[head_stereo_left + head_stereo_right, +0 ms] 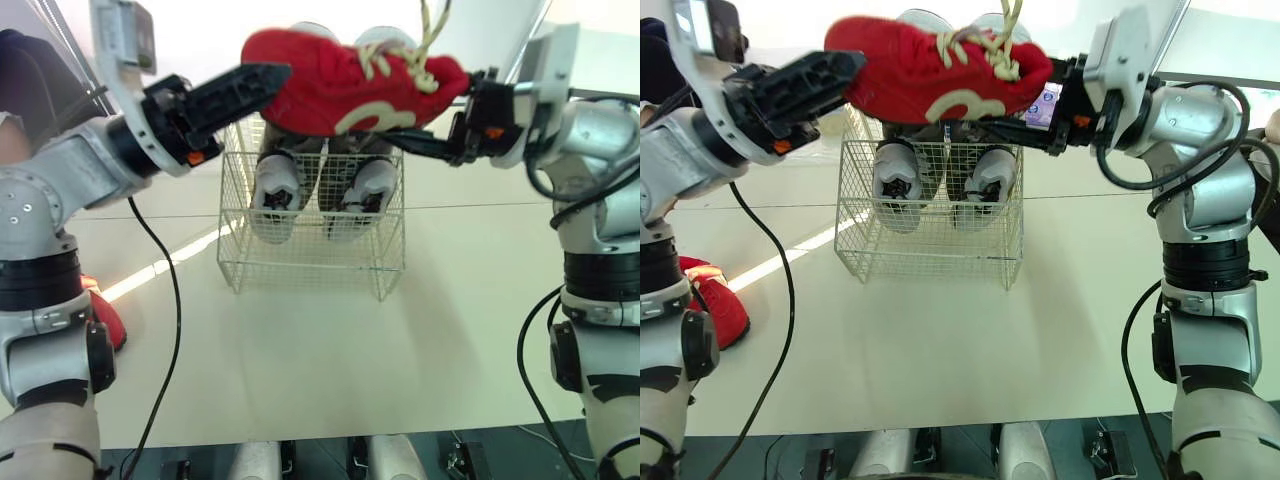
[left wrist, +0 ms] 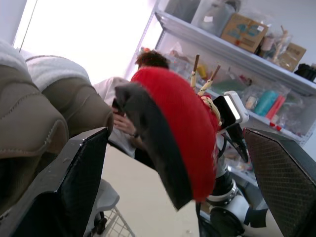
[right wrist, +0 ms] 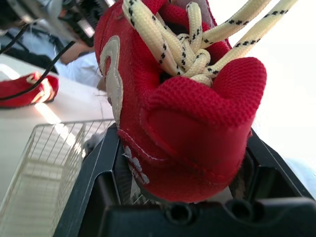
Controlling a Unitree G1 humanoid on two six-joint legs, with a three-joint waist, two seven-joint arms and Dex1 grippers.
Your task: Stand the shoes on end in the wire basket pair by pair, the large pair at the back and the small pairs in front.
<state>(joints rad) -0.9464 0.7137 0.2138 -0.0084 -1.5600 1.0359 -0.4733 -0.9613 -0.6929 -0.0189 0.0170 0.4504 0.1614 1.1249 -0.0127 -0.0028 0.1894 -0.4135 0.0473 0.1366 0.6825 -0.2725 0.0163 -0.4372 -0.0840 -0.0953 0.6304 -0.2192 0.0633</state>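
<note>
Red shoe hangs in the air on its side above the basket, toe toward the robot's left and laces up. The right gripper clamps its heel end. The left gripper reaches in from the other side with its tips at the toe. The basket stands on the table, and the grey pair stands on end against its back wall, soles facing back. The front of the basket holds nothing. A second red shoe lies on the table well to the left, beside the left arm.

In the left wrist view that gripper's fingers are spread wide. The shoe's toe and dark sole sit between them, with a gap on each side. Behind it are a person and shelves of boxes.

In the right wrist view the fingers press on both sides of the shoe's heel, which rises between them with the cream laces on top. The basket and the second red shoe lie beyond on the table.
</note>
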